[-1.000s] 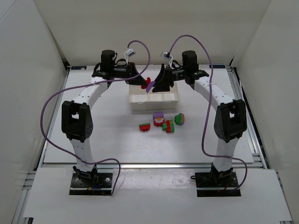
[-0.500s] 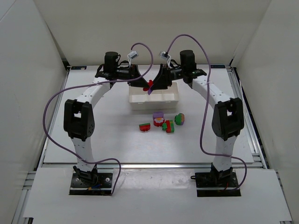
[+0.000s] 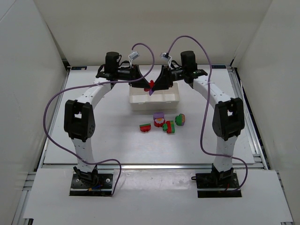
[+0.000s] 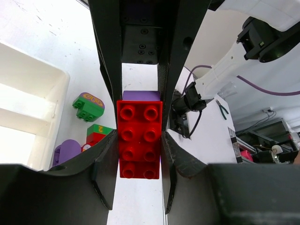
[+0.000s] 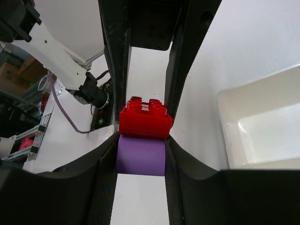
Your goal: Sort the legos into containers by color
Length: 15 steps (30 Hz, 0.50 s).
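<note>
Above the shallow white plastic tray [image 3: 140, 105], the left fingers [image 4: 107, 56] are clamped on a red studded plastic brick [image 4: 139, 138]. The right fingers [image 5: 115, 56] are clamped on the purple plastic brick [image 5: 140, 157] joined to it. The pair hangs in the air between both arms. Other red, green and purple bricks [image 3: 163, 123] lie on the white table [image 3: 93, 136] near the tray's near side.

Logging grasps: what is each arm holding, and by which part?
Left fingers clamp the red brick by its long sides; right fingers clamp the joined purple brick by its sides.
</note>
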Motion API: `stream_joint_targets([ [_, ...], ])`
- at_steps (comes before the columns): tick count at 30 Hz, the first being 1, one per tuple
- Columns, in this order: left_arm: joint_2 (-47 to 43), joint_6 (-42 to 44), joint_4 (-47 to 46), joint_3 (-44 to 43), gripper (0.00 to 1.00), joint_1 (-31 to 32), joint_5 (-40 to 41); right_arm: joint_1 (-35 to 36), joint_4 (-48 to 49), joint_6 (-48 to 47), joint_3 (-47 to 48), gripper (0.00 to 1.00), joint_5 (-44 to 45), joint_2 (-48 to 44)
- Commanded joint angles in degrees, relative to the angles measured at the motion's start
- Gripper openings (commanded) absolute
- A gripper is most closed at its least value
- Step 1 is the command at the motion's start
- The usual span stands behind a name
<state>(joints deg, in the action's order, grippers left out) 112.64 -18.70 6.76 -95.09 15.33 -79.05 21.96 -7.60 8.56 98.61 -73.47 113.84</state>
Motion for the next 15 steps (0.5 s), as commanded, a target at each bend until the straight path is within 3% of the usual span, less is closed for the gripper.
stream_joint_targets([
  [1,-2.86,1.56,-1.32,-1.68,0.14,-0.04,5.13,0.63,-0.75,-1.00,2.20,0.00,-2.82,-0.37],
  [8,-6.11,2.88,-1.58,2.18,0.12,-3.55,13.12,-1.82,-2.95,-3.45,0.36,0.00,-4.13,-2.22],
  [15,-8.58,5.51,1.75,3.59,0.11,-8.03,19.18,-6.40,-12.52,-13.56,-3.41,0.00,-2.56,-5.12],
])
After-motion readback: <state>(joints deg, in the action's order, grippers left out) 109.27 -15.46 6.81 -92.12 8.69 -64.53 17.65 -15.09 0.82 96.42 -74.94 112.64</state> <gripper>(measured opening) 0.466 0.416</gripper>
